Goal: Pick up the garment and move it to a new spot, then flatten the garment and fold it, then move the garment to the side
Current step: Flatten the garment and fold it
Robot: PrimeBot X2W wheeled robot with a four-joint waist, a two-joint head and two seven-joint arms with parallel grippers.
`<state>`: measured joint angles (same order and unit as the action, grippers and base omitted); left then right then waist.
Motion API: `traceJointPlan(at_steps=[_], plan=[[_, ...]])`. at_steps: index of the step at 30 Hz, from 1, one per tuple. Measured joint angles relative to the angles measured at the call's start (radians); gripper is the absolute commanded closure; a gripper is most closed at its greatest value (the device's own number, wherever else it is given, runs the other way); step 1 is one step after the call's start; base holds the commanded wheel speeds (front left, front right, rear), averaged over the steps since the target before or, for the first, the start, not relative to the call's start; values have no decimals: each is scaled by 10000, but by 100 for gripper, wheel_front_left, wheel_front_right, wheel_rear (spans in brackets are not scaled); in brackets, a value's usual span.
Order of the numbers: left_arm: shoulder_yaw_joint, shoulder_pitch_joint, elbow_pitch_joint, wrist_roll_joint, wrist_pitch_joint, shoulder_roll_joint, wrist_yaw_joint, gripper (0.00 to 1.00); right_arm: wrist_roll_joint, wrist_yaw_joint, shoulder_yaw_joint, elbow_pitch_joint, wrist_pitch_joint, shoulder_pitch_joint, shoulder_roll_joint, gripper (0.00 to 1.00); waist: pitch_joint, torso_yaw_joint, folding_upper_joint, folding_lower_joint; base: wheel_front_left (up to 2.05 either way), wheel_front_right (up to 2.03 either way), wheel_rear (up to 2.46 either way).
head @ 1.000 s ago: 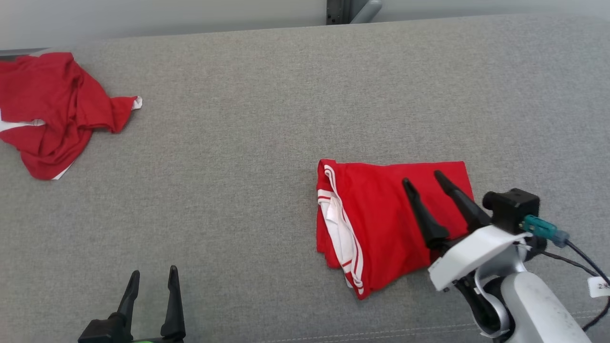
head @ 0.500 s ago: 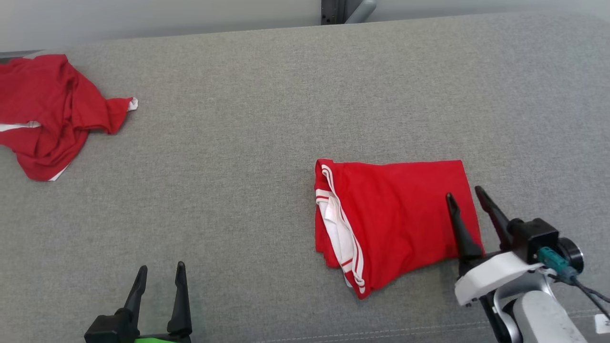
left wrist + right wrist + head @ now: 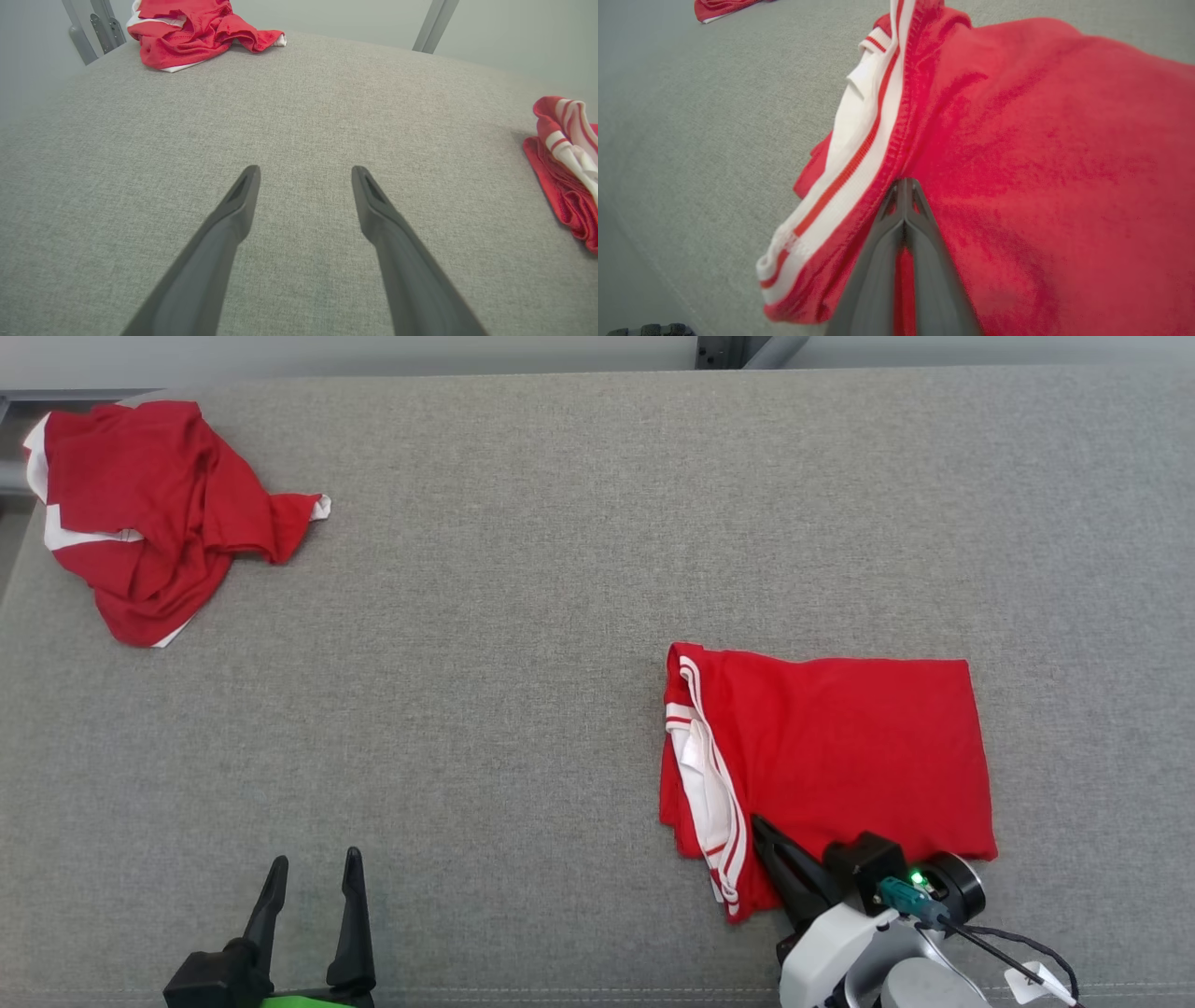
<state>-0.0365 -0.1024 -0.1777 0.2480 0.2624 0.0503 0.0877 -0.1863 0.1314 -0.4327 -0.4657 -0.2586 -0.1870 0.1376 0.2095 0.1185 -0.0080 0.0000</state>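
So the right gripper point(image 3: 758, 825) is pinched shut on the folded red shirt point(image 3: 840, 747), near edge. And the left gripper point(image 3: 315, 859) sits wide open, empty.

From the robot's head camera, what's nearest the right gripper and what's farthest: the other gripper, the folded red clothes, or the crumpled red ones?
1. The folded red garment: at the fingertips of the right gripper, lower right.
2. The left gripper: bottom edge, off to the left.
3. The crumpled red garment: far left corner.

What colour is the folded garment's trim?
Trim: white with red stripes; best in right wrist view.
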Motion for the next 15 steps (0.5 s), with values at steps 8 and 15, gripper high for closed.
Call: traceJointPlan(at_steps=[8, 15], plan=[[-40, 10, -65, 63, 2, 0, -2, 0, -445, -2, -771, -1258, -29, -951, -460, 100, -35, 269, 0, 0, 0, 0, 0], [-59, 11, -109, 123, 0, 0, -21, 0, -832, -8, -1438, -2013, -42, -1592, -713, 100, -77, 486, 0, 0, 0, 0, 0]])
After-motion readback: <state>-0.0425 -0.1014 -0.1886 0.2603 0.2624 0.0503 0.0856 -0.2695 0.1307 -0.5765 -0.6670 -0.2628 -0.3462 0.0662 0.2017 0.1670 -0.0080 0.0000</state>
